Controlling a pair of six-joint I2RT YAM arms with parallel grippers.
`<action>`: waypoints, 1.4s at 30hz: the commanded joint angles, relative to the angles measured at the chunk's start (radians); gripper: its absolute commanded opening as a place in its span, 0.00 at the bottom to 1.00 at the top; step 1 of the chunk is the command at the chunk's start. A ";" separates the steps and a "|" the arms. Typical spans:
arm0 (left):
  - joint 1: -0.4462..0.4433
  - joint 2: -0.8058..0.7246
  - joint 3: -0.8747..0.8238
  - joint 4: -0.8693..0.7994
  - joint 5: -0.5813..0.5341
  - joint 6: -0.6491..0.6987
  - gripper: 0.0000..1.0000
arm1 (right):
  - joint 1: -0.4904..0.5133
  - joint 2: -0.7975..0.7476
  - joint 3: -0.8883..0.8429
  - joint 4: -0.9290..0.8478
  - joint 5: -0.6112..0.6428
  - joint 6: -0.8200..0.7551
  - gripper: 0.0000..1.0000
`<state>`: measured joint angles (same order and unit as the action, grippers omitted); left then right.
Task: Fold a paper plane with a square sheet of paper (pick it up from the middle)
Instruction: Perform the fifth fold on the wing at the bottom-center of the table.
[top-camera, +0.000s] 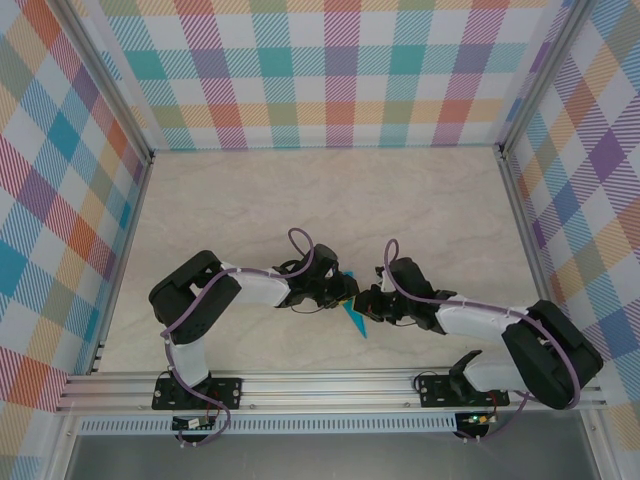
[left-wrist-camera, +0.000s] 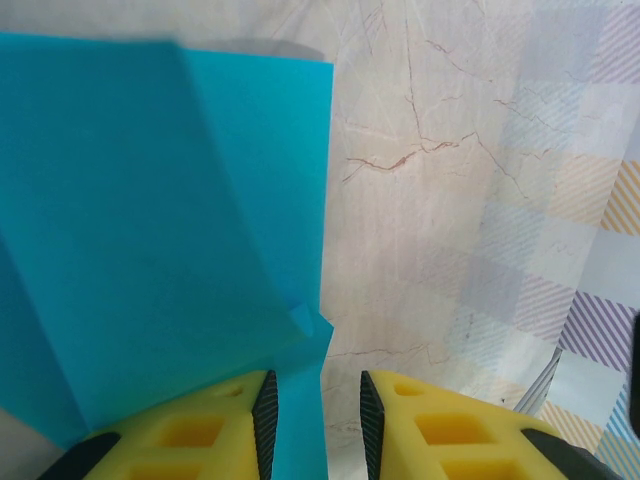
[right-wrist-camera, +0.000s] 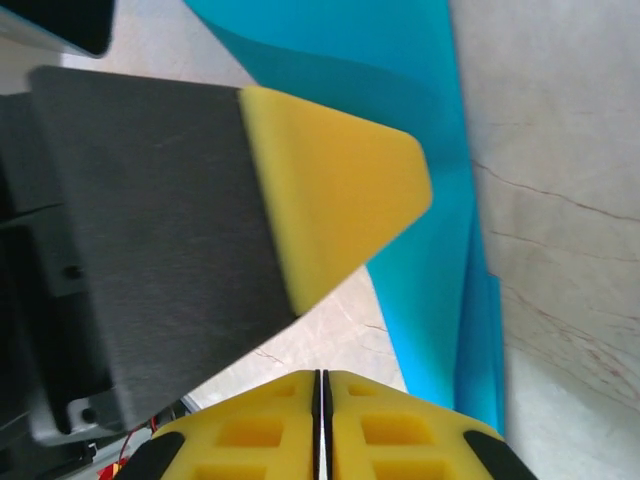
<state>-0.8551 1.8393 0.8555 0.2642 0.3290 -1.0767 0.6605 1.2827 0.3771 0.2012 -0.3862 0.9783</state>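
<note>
Top external view is showing you both arms reaching inward over the pale marbled table, with their wrists meeting just below the middle. The teal sheet of paper is lying on the table between them, and a pointed corner is poking out toward 6 o'clock. Purple cables are looping over each wrist, and the grippers are covering most of the sheet. The plaid walls are closing the table in at 9, 12 and 3 o'clock, and an aluminium rail is running across at 6 o'clock.

Through the left wrist camera you are looking at the left gripper with its jaws standing apart, released. The paper, showing folded layers, is spreading from 9 to 12 o'clock, and a narrow strip of it is running down into the gap between the pads. Bare table is showing at 3 o'clock.

Through the right wrist camera you are seeing the right gripper clenched, pads pressed together with nothing visible between them. The left gripper's yellow fingertip is crowding in from 10 o'clock and blocking part of the paper, which is running from 12 down to 5 o'clock beside the closed fingers.
</note>
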 joint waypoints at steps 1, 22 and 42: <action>-0.016 0.050 -0.006 -0.075 -0.013 0.017 0.31 | -0.004 0.019 0.020 0.020 -0.029 -0.027 0.12; 0.003 -0.084 0.090 -0.224 -0.090 0.195 0.41 | -0.013 0.253 -0.009 -0.142 0.044 -0.078 0.00; 0.026 -0.112 -0.038 -0.037 -0.107 0.194 0.39 | -0.015 0.263 0.006 -0.152 0.040 -0.063 0.00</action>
<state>-0.8425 1.7084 0.8345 0.1604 0.2302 -0.8921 0.6430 1.4853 0.4187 0.2008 -0.4366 0.9237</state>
